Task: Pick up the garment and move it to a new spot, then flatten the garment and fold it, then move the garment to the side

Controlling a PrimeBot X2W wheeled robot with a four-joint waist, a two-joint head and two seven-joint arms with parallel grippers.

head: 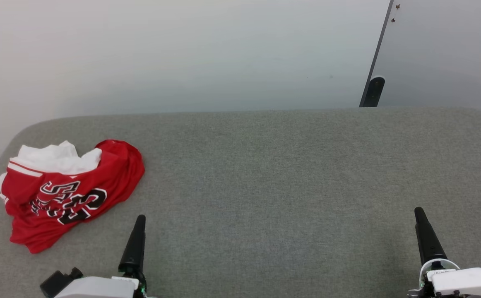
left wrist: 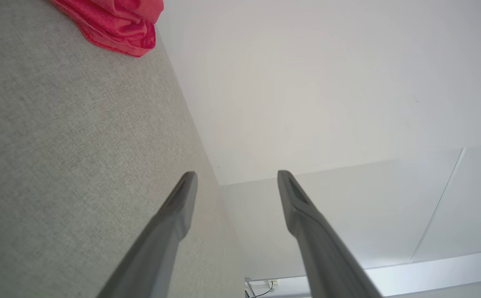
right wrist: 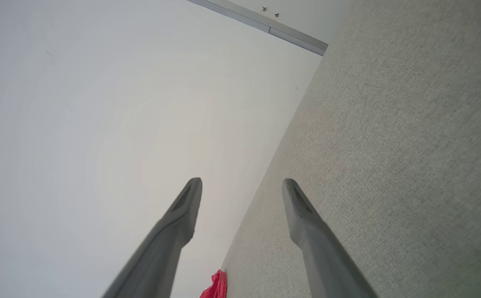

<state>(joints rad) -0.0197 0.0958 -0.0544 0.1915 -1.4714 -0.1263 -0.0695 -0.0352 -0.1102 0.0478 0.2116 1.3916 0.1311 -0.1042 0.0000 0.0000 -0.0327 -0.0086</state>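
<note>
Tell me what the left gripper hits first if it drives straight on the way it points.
Probably nothing near: the left gripper points across bare grey fabric tabletop toward the white wall. The crumpled red jersey shirt with white sleeves lies off to its left, outside that line. Its height is unclear.

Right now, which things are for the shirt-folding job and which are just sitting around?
For the job:
red jersey, crumpled on the grey table
left claw, open
right claw, open

Just there:
white wall
dark post at the back
pale panel beside it
</note>
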